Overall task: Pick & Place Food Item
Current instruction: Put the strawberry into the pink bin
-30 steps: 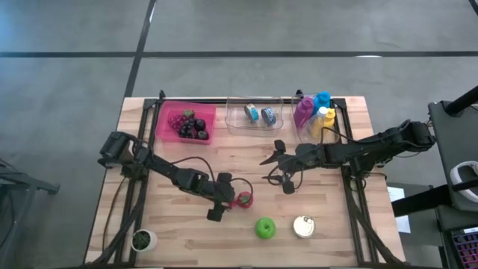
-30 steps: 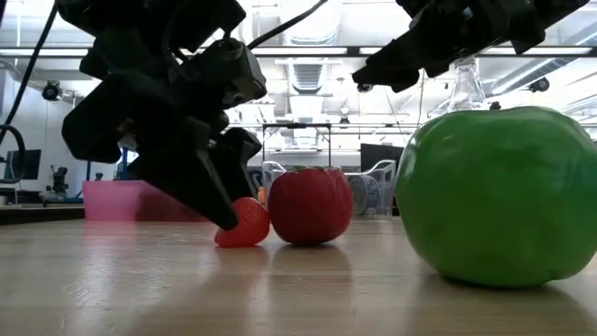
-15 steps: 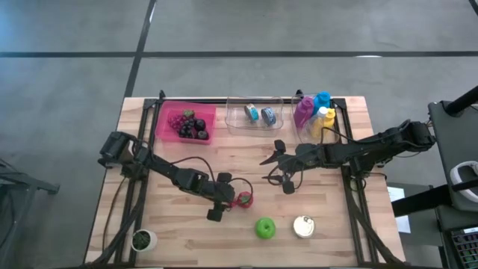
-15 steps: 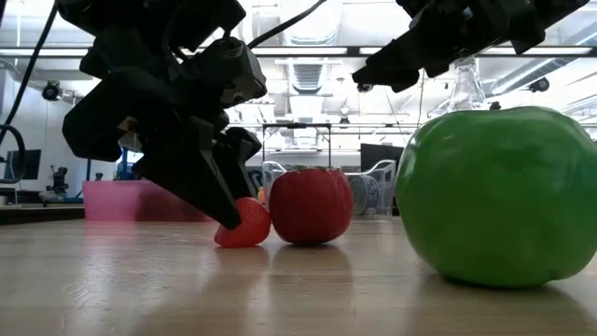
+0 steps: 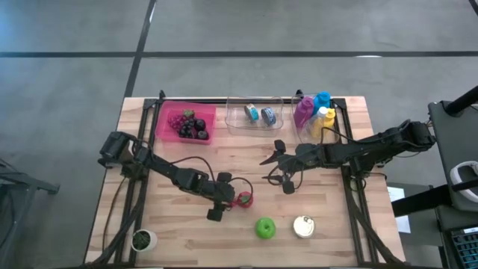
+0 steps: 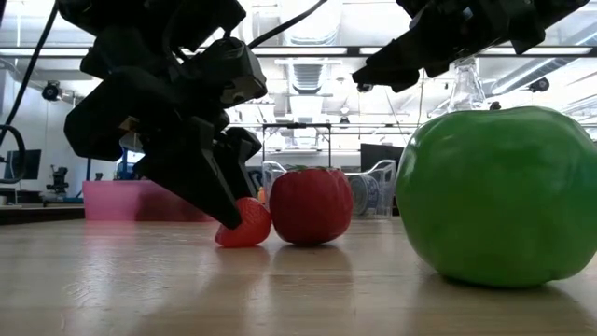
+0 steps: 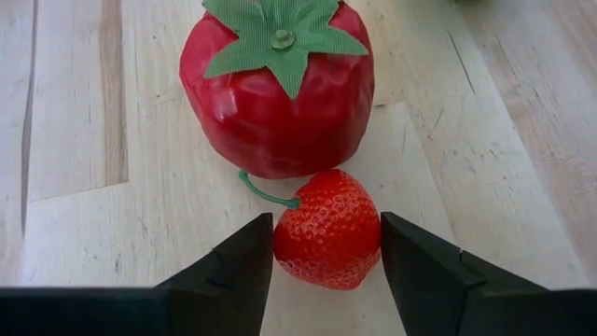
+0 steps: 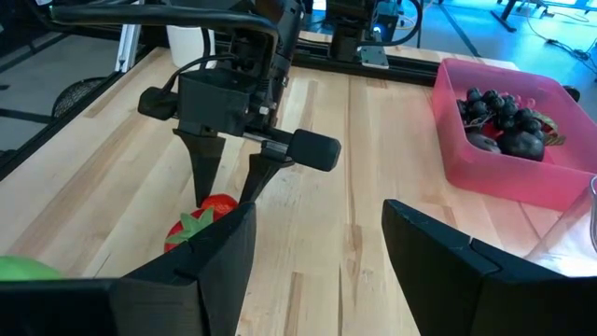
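At the table's front left corner stands a small white cup, and a pink bin of dark berries sits against the back edge, with bare wood between them. The left gripper is down on the table in the front middle, its two fingers set on either side of a strawberry; they look to be touching its sides, with the berry resting on the wood. The strawberry lies just against a red tomato with a green top. To the right, nearer the front edge, sit a green apple and a tin can, apart from each other. The right gripper hangs over open wood mid-table, fingers parted and holding nothing. Along the back edge stand a clear tray and coloured bottles.
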You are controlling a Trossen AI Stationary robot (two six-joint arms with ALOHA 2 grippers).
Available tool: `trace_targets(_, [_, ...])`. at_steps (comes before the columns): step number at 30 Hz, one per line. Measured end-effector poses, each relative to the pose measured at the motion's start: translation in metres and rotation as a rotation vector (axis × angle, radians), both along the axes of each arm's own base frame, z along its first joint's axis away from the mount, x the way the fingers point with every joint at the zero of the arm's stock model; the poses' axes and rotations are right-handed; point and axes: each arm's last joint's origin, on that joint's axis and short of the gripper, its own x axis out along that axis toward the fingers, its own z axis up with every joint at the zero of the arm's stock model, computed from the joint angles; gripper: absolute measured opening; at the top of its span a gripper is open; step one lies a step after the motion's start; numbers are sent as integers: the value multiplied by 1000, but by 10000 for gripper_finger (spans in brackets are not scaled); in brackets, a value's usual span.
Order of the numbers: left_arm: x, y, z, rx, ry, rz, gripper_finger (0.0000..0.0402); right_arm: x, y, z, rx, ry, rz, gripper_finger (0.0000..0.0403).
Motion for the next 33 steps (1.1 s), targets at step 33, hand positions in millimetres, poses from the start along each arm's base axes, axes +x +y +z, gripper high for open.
trace_targets(33, [-24,19,54,136,-65,324,182,0,0,0,0,0,0,228])
